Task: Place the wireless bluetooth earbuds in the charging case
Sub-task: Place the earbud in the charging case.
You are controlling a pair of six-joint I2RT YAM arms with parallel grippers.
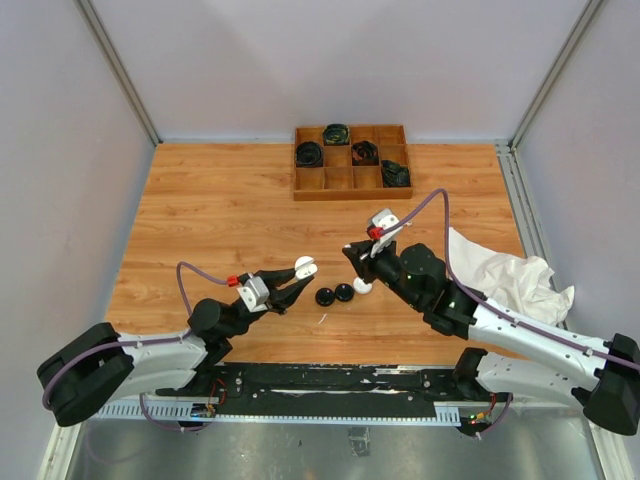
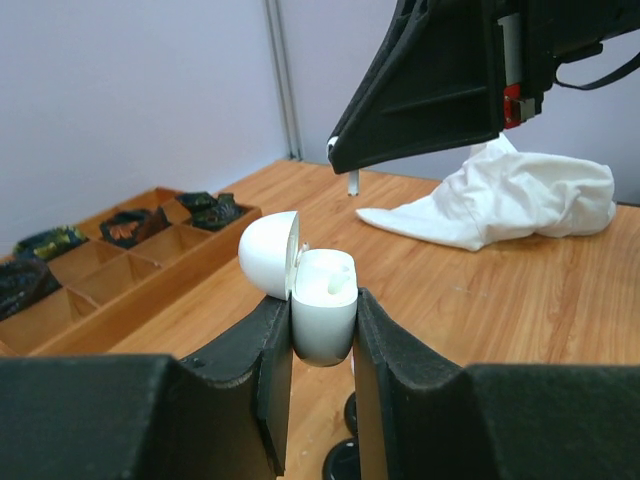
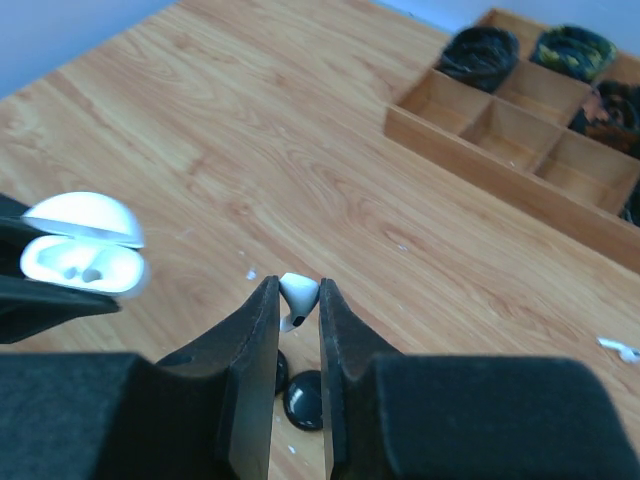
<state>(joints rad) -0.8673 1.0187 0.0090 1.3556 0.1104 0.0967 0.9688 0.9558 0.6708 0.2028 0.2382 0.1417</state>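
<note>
1. White, glossy, pebble-shaped plastic charging case point(image 2: 325, 312) is clamped by its body between the black fingers point(image 2: 390, 345) of the left gripper point(image 2: 322, 330), which are drawn in tight against its sides. Its domed lid point(image 2: 268, 254) stands hinged open.
2. The right gripper point(image 3: 297, 310) has its fingers almost together, pinching a tiny white stemmed earbud point(image 3: 299, 288) at their tips.
3. Both are held above the middle of the wood-grain table point(image 1: 220, 220), the case on the left and the earbud on the right, near each other but apart.
4. Two round black puck-like cases point(image 1: 334, 295) lie just beside each other on the table, between the grippers.
5. At the far edge, a wooden compartment tray point(image 1: 352, 192) holds dark cloth-like bundles point(image 1: 309, 154); a crumpled white cloth point(image 1: 505, 275) lies on the right.
</note>
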